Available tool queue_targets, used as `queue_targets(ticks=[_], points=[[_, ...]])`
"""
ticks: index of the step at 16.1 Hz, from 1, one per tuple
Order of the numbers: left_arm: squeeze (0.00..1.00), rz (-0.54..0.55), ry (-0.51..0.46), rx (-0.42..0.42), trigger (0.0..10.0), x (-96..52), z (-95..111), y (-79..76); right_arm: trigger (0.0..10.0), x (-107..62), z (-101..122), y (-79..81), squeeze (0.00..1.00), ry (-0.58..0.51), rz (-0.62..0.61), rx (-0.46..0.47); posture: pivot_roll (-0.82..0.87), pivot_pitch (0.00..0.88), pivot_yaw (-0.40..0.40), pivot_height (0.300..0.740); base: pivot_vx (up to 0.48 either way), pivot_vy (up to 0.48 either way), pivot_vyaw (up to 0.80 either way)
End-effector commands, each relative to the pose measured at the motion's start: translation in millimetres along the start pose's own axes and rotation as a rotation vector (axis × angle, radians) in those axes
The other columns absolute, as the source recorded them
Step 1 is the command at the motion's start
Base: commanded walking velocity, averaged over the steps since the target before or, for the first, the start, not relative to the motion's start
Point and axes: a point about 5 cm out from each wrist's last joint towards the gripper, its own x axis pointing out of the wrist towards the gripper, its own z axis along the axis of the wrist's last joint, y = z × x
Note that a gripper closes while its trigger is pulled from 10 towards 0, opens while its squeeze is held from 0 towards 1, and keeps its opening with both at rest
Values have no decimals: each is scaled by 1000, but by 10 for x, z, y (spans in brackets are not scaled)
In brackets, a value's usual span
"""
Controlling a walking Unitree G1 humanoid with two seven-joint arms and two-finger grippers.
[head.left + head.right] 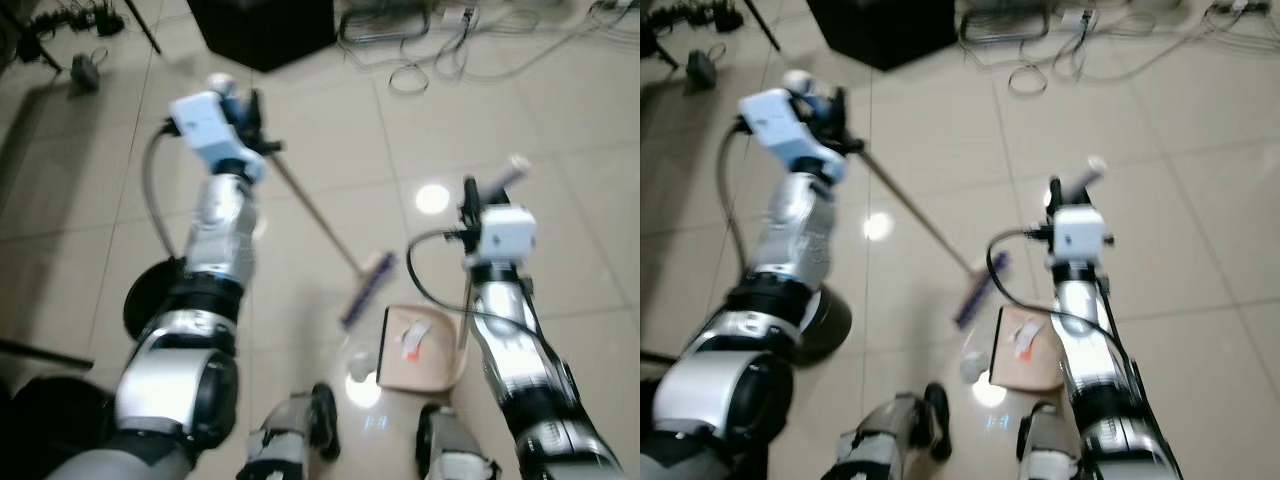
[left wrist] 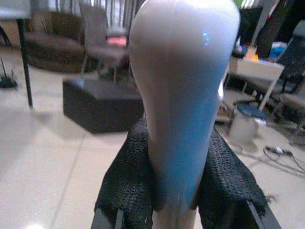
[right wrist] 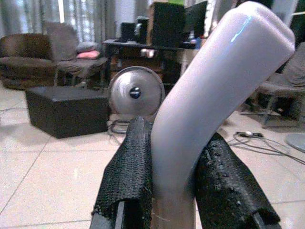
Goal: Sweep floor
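Observation:
My left gripper (image 1: 243, 112) is shut on the top of the broom handle (image 2: 183, 95), held up at the left. The thin broom stick (image 1: 315, 212) slants down to the purple brush head (image 1: 366, 289) on the tiled floor. My right gripper (image 1: 470, 205) is shut on the dustpan's tall handle (image 3: 214, 90), whose pale tip (image 1: 516, 164) sticks up. The beige dustpan (image 1: 440, 372) lies on the floor just right of the brush head, with white and orange scraps (image 1: 412, 338) inside. A small pale bit (image 1: 360, 364) lies on the floor by the pan's left edge.
A black box (image 1: 262, 28) stands on the floor ahead. Loose cables (image 1: 430, 55) spread across the tiles at the far right, and a small dark device (image 1: 85, 72) lies far left. A black round object (image 1: 150, 295) sits by my left arm. My feet (image 1: 320, 420) show below.

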Motion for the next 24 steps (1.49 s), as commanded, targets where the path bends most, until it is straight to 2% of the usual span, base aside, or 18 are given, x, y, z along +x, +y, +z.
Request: queue_targets(ticks=[1,2,5,6,8,9,10,13,16,18,21,24], points=[[0,2,-34,21,10000,25,74,64,10000,7,111,-29,0,-49,-14,30,14,77,141,740,0,0,0],[0,-7,-27,56,10000,1,63,119,10000,-29,161,-87,0,-61,-36,40,6,72,139,740,0,0,0],[0,-120,112,167,10000,-170,-114,245,10000,-81,395,-255,0,-97,-105,66,-24,42,146,740,0,0,0],[0,-135,137,180,10000,-217,-145,279,10000,-84,450,-286,0,-100,-117,71,-27,37,146,740,0,0,0],[0,-206,215,219,10000,-448,-230,398,10000,-80,615,-404,0,-44,-164,100,-31,22,153,740,0,0,0],[0,-232,243,243,10000,-533,-245,422,10000,-68,682,-416,0,-21,-149,129,-34,20,155,740,0,0,0],[0,-271,273,318,10000,-731,-237,472,10000,-23,813,-458,0,8,-114,129,-39,15,159,740,0,0,0],[0,-291,267,326,10000,-897,-193,488,10000,67,977,-454,0,18,-43,146,-30,10,154,740,0,0,0],[0,-209,276,290,10000,-1104,-106,554,10000,259,1301,-473,0,1,-7,187,-19,0,138,740,0,0,0],[0,-213,275,315,10000,-1163,-57,524,10000,344,1410,-434,0,-5,47,185,-6,0,124,740,0,0,0],[0,-236,268,368,10000,-1172,13,499,10000,451,1532,-371,0,-7,84,206,-7,0,109,740,0,0,0],[0,-211,253,367,10000,-1165,93,496,10000,498,1582,-375,0,-3,75,255,2,0,83,740,0,0,0]])
